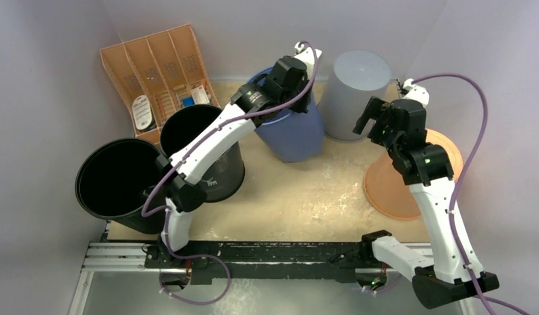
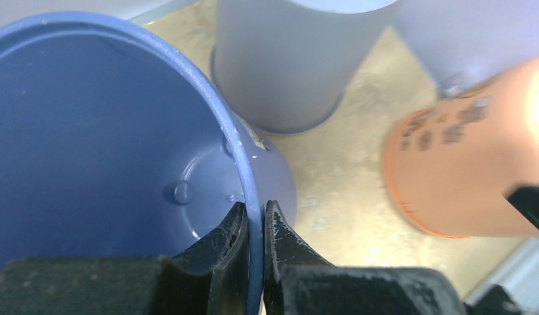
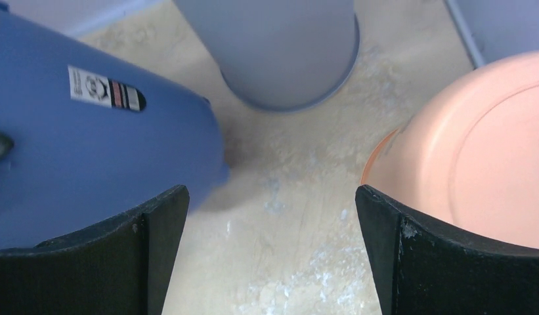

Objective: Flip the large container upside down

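Note:
The large blue container (image 1: pixel 296 134) stands at the back middle of the table with its mouth upward and leans a little. My left gripper (image 2: pixel 255 210) is shut on its rim (image 2: pixel 243 157), one finger inside the wall and one outside. In the top view the left gripper (image 1: pixel 299 79) sits over the container's right edge. My right gripper (image 1: pixel 366 123) hangs open to the right of it, above the bare table. In the right wrist view the right gripper (image 3: pixel 272 197) holds nothing, with the blue container's wall (image 3: pixel 89 164) to its left.
A grey container (image 1: pixel 355 92) stands upside down just right of the blue one. An orange container (image 1: pixel 388 190) is upside down at the right, under the right arm. Two black buckets (image 1: pixel 115 184) (image 1: pixel 188 125) stand at the left, with an orange divided organiser (image 1: pixel 155 72) behind them.

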### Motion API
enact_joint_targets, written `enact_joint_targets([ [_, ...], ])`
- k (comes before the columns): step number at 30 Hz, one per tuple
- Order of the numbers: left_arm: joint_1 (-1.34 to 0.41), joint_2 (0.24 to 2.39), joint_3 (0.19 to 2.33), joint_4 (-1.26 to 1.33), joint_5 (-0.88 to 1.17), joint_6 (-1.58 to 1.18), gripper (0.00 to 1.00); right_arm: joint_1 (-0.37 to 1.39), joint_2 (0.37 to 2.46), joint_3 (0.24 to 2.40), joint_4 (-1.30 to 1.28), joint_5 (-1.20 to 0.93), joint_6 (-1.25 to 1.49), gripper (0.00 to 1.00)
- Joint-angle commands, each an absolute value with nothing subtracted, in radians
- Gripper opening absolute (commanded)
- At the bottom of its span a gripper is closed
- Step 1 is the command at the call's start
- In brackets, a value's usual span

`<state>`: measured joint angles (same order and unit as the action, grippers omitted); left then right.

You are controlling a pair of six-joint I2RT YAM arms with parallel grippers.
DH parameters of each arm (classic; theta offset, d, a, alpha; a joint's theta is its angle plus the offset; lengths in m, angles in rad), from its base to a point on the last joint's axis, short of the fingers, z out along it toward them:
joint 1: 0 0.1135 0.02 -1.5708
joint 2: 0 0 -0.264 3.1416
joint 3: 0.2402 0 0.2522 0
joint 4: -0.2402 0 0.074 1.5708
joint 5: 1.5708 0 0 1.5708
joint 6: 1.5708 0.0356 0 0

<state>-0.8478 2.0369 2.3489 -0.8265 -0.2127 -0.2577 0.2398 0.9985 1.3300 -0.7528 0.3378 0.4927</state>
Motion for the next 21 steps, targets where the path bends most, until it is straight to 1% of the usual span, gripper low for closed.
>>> enact_joint_targets([
  [1,-0.843,1.839,2.288,-0.585,-0.041,-0.408,0.00,0.233,1.009,1.437,-0.761,0.438,0.495,1.00],
  [3,-0.819,1.798,2.216,-0.512,0.071,-0.469,0.00,0.232,1.013,1.456,-0.753,0.420,0.466,1.00],
  [6,-0.757,1.735,2.006,-0.323,0.235,-0.603,0.00,0.202,1.077,1.515,-0.800,0.360,0.431,1.00],
  [10,-0.655,1.724,1.848,-0.104,0.451,-0.828,0.00,0.059,1.103,1.517,-0.759,0.080,0.333,1.00],
  [12,-0.622,1.739,1.809,-0.027,0.525,-0.915,0.00,-0.050,1.131,1.508,-0.795,-0.060,0.277,1.00],
  [13,-0.607,1.755,1.803,-0.009,0.559,-0.942,0.00,-0.072,1.127,1.492,-0.795,-0.105,0.270,1.00],
  [15,-0.581,1.790,1.799,0.012,0.619,-0.993,0.00,-0.082,1.115,1.463,-0.771,-0.204,0.280,1.00],
  [21,-0.546,1.897,1.763,0.156,0.725,-1.144,0.00,-0.100,1.083,1.356,-0.706,-0.394,0.337,1.00],
])
